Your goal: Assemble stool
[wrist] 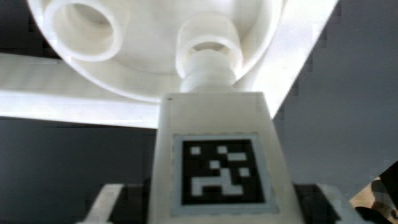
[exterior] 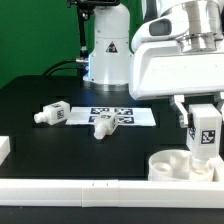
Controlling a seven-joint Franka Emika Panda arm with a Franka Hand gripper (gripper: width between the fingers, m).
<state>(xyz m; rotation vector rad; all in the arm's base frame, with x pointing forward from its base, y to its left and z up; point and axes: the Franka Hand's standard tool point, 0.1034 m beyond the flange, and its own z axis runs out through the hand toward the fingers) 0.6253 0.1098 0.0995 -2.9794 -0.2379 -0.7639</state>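
**Stool, part-assembled.**
- Seat (exterior: 172, 163): on the worktop (exterior: 40, 95), at the exterior view's right.
- Gripper (exterior: 204, 118): clamped on an upright leg (exterior: 205, 135), peg end down over the seat; contact cannot be told.
- Loose leg (exterior: 52, 114) and second loose leg (exterior: 104, 124): beside the marker board (exterior: 140, 117).
- Step, judged: leg insertion.
- Next move: centre the peg on its socket, then press home.

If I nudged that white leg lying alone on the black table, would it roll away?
Probably not: the leg shows flat tagged sides, so it would likely slide or pivot rather than roll. It looks like moulded plastic, so it is probably stiff and fairly light. Its narrow peg end might make it swing round.
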